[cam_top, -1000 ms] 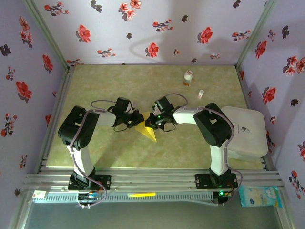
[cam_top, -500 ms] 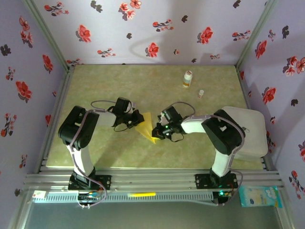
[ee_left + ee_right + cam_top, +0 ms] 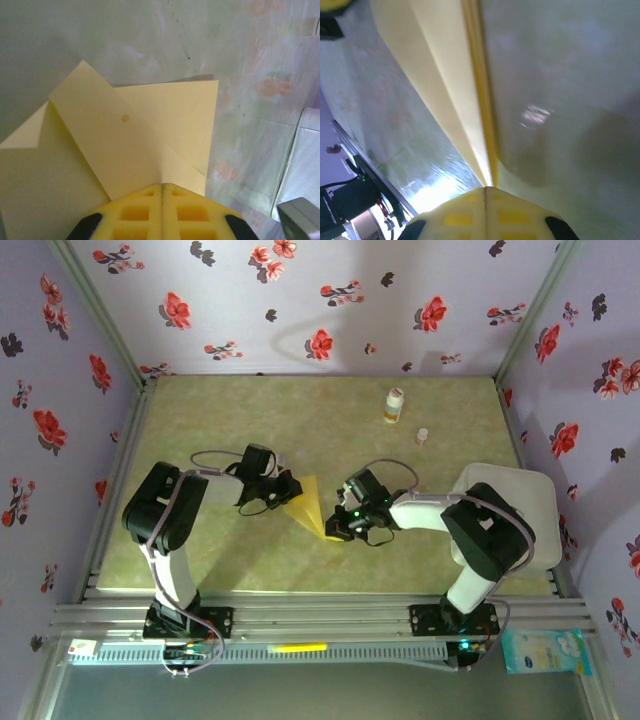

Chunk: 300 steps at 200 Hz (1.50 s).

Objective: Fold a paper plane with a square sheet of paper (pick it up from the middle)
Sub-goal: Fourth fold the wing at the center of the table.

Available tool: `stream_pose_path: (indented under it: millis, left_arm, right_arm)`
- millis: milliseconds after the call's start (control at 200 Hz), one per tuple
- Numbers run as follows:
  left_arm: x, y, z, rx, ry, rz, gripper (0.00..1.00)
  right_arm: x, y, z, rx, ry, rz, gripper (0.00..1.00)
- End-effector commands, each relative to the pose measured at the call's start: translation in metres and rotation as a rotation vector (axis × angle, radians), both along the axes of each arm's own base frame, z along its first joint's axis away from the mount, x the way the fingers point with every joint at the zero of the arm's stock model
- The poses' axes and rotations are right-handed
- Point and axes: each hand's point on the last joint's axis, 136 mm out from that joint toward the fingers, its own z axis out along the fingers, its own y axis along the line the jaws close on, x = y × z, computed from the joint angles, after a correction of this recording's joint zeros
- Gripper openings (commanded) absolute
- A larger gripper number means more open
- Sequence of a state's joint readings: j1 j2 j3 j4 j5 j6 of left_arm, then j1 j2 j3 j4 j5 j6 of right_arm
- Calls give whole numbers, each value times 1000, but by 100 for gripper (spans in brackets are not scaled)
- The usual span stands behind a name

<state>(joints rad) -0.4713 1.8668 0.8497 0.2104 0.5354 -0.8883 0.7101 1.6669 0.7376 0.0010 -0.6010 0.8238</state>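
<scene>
The mustard-yellow sheet of paper (image 3: 312, 505) is folded into a pointed, layered shape at the table's middle, its sharp tip toward the near right. My left gripper (image 3: 290, 492) is shut on its wide far-left end. In the left wrist view the creased flaps of the paper (image 3: 150, 140) spread out from the closed left gripper (image 3: 162, 186). My right gripper (image 3: 338, 527) is shut on the pointed end. The right wrist view has the paper (image 3: 445, 75) edge-on, running into the closed right gripper (image 3: 486, 188) just above the tabletop.
A small white-and-orange bottle (image 3: 395, 405) stands at the back right, with a tiny white cap-like item (image 3: 422, 437) near it. A white tray (image 3: 515, 515) lies along the right side, its edge (image 3: 306, 170) also in the left wrist view. Floral walls enclose the table.
My right gripper has slid from the paper's far edge down toward its near-right tip, and the right arm has swung right. The left gripper has stayed put.
</scene>
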Motion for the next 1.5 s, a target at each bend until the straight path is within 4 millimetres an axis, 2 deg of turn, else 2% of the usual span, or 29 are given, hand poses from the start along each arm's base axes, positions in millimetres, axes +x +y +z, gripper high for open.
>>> stream_pose_path:
  millis: [0,170,300,455,550,625,815,1030,1265,1410,1495]
  left_arm:
    - [-17,31,-39,137,105,68,3]
    - [-15,30,-34,119,88,89,3]
    - [-16,28,-35,117,79,90,3]
    - [-17,26,-36,110,74,91,3]
    - [-18,25,-36,99,69,103,3]
    - [-19,26,-37,100,68,104,3]
    - [-19,27,-42,100,64,114,3]
    - [-18,27,-41,92,54,118,3]
    - [-22,27,-38,87,48,119,3]
    - [-26,27,-37,84,47,114,3]
    - [-26,26,-35,78,42,117,3]
  right_arm:
    - [15,16,13,46,-22,-37,5]
    - [30,17,11,34,-44,-103,6]
    - [30,33,17,82,-52,-69,8]
    - [27,43,5,67,-33,-37,9]
    - [24,32,-14,6,-28,-61,9]
    - [12,23,-29,-39,-16,-42,9]
    - [-15,9,-43,-51,8,-16,8]
    - [-28,-8,-48,-65,3,-22,7]
    - [-26,-9,-35,-37,-34,-46,7]
    - [-15,-12,-13,-26,-104,-96,8]
    - [-6,-17,0,-25,-156,-150,13]
